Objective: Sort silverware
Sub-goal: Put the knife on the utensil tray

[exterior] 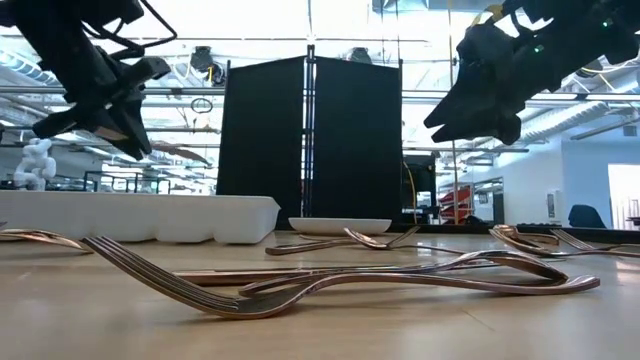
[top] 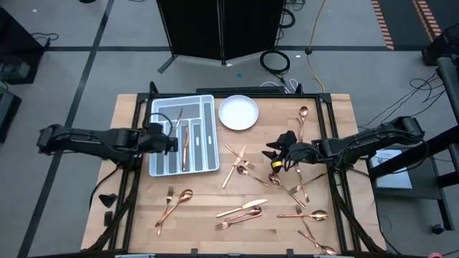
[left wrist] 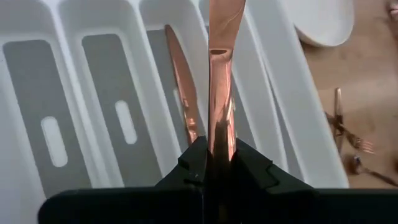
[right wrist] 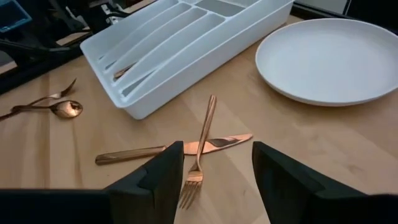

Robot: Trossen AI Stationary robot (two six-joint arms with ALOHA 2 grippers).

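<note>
A grey compartmented tray [top: 206,107] stands at the table's far left, and a copper knife [left wrist: 183,81] lies in one of its slots. My left gripper [top: 171,141] hovers over the tray, shut on another copper knife [left wrist: 219,87]. My right gripper [top: 276,159] hangs open above the table's middle right. Below it a fork [right wrist: 204,134] lies across a knife [right wrist: 155,151], with the fork's tines between the two fingers [right wrist: 283,180] but lower down, untouched. More silverware [top: 244,209] lies scattered flat on the wood. My left gripper pinches the knife's handle [left wrist: 221,134] between its two fingers [left wrist: 252,165]. The knife runs on along the fingers, blade end [left wrist: 227,18] away from them. The fingers slant down from the table's left side. The knife is lifted clear, above a divider of the tray.
A white round plate [top: 238,112] sits right of the tray. A spoon and a fork [top: 176,201] lie near the front left. Other pieces [top: 308,215] spread over the right and near parts of the table, and a spoon [top: 303,118] lies at the far right.
</note>
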